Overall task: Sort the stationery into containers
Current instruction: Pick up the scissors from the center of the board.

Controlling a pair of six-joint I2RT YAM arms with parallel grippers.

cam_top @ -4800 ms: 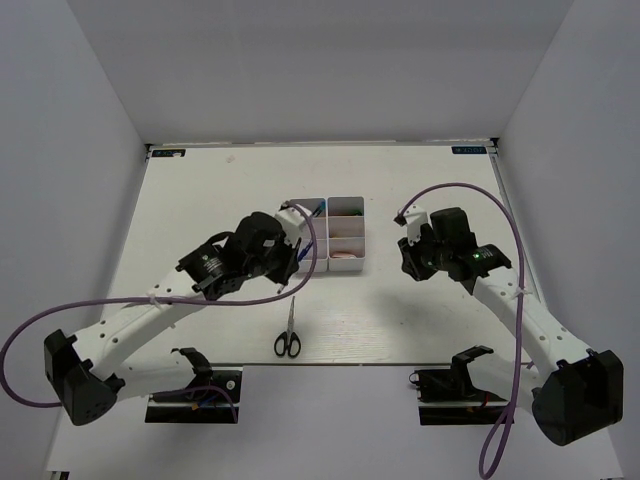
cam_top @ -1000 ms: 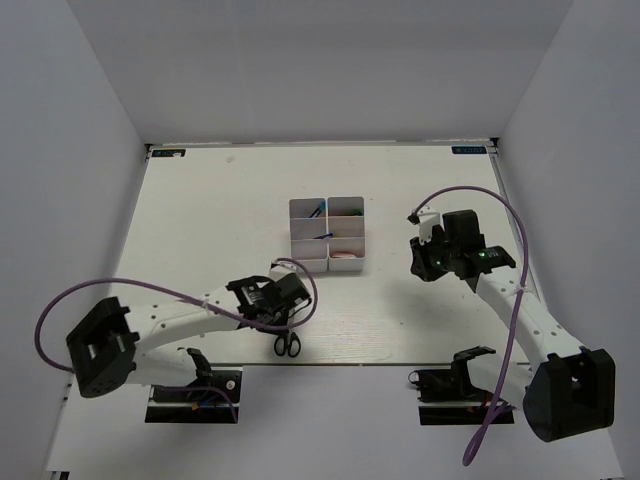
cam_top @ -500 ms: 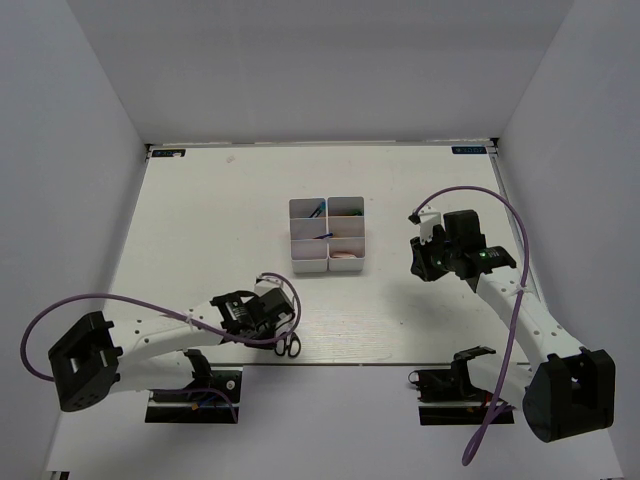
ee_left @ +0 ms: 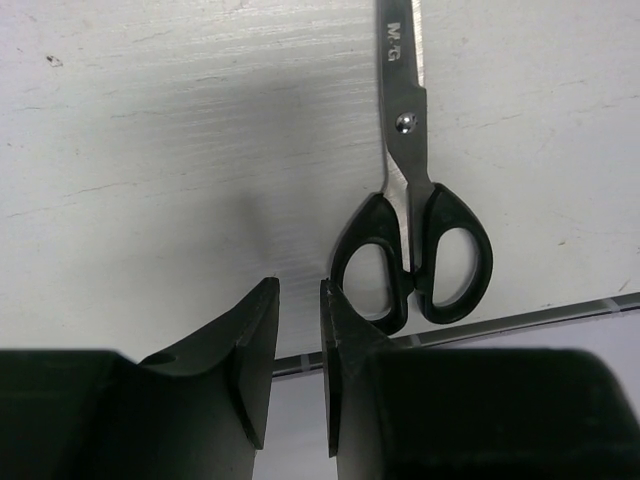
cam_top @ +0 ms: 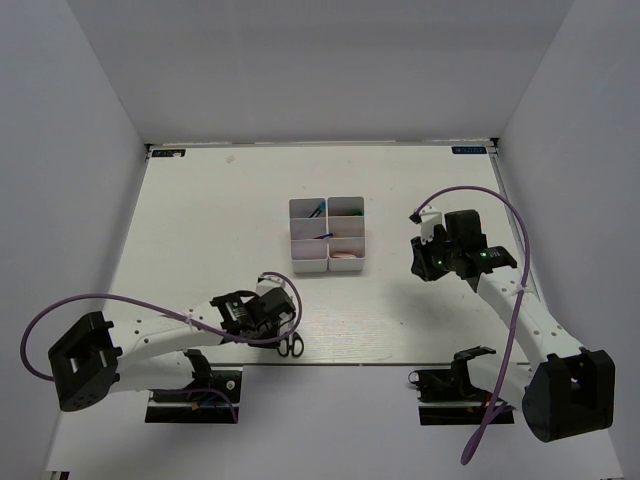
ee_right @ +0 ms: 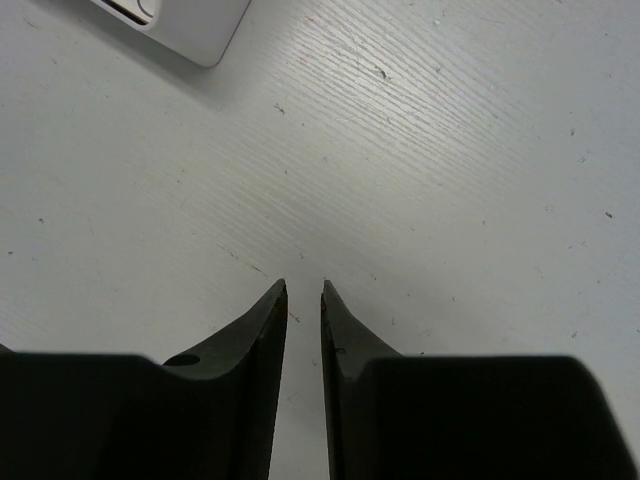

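Table (cam_top: 200, 220): white, scuffed top that fills the scene; both arm bases sit at its near edge.
Left arm (cam_top: 160, 335): lies low along the near edge and reaches right, with a purple cable (cam_top: 60, 315) looping off its left side.
Right arm (cam_top: 520, 310): stretches from the near right corner toward the far left and stops right of the bins, well apart from them.
Containers (cam_top: 327, 235): white block of small bins, two across and three deep, at the middle of the table. One corner (ee_right: 190, 25) shows at the far left of the right wrist view.
Scissors (cam_top: 291, 346): on the table near its near edge, well near of the bins. The black handle loops are toward the near edge and the closed blades (ee_left: 412, 205) point far.
Left gripper (ee_left: 298, 300): fingers part open, a small clear gap between them, nothing pinched. It is low over the table just left of the scissor handles; its right finger is at the rim of the left loop, and I cannot tell whether they touch.
Right gripper (ee_right: 303, 295): fingers drawn nearly together, holding nothing, over bare table.
Blue pen (cam_top: 316, 210): in the far left bin.
Pink piece (cam_top: 345, 256): in the near right bin.
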